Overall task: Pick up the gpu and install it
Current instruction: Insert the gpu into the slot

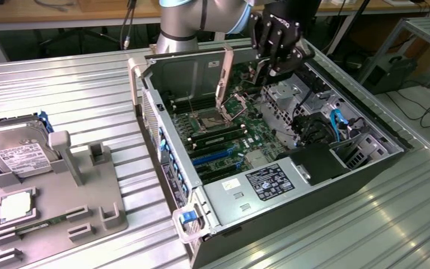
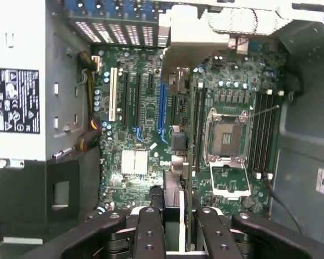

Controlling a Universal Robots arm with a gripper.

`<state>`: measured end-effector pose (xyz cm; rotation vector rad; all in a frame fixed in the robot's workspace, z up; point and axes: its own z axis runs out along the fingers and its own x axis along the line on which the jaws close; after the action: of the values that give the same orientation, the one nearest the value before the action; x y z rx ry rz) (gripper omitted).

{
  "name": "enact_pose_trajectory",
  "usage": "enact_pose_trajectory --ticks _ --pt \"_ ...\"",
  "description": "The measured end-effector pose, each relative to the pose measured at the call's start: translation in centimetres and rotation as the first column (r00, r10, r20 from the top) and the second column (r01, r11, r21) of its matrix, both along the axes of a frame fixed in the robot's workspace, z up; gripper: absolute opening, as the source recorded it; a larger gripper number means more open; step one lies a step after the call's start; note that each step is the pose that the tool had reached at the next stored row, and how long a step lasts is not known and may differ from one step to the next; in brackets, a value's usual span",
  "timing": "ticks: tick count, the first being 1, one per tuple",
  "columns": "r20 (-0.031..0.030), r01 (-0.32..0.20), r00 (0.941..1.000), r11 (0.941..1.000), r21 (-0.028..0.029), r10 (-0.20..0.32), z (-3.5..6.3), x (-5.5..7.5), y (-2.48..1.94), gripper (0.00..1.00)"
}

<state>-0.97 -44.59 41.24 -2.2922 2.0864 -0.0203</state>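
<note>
One gpu [image 2: 173, 190] clamped in tool [image 2: 179, 229]; above motherboard [image 2: 135, 124]

Downward-pointing end effector [image 1: 271, 68], fingers [image 2: 149, 233] clamped on the gpu [image 2: 174, 191]

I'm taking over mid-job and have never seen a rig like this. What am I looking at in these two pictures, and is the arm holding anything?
This is one robot arm with a two-fingered hand. The exterior view is taken from off the arm and looks across a metal table; the wrist view rides on the arm and looks past the hand into the open computer case. At the exterior view's left, a grey holder on the table carries a hard drive and a CPU chip. The hand is closed on the gpu, seen edge-on between the fingers above the motherboard, apparently not yet in a slot.
</note>
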Motion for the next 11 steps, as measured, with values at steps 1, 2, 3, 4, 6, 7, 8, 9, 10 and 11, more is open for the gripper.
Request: enact_pose_trajectory --ticks 1,2,3,4,6,7,8,9,10,11 --pt "0.0000 -0.022 0.9998 0.9998 0.0000 0.022 -0.01 0.00 0.00 0.28" --pt "0.0000 -0.041 0.9992 0.9992 0.0000 0.041 -0.02 0.00 0.00 0.28" --pt "0.0000 -0.066 0.9978 0.9978 0.0000 0.066 -0.03 0.00 0.00 0.28" --pt "0.0000 -0.081 0.9967 0.9967 0.0000 0.081 -0.04 0.00 0.00 0.28" --pt "0.0001 -0.134 0.9909 0.9909 0.0000 0.134 -0.07 0.00 0.00 0.28" --pt "0.0000 -0.154 0.9880 0.9880 0.0000 0.154 -0.07 0.00 0.00 0.28" --pt "0.0000 -0.186 0.9826 0.9826 0.0000 0.186 -0.09 0.00 0.00 0.28" --pt "0.0000 -0.208 0.9780 0.9780 -0.0001 0.208 -0.10 0.00 0.00 0.28" --pt "0.0000 -0.226 0.9741 0.9741 -0.0001 0.226 -0.11 0.00 0.00 0.28" --pt "0.0000 -0.249 0.9684 0.9684 -0.0001 0.249 -0.13 0.00 0.00 0.28"
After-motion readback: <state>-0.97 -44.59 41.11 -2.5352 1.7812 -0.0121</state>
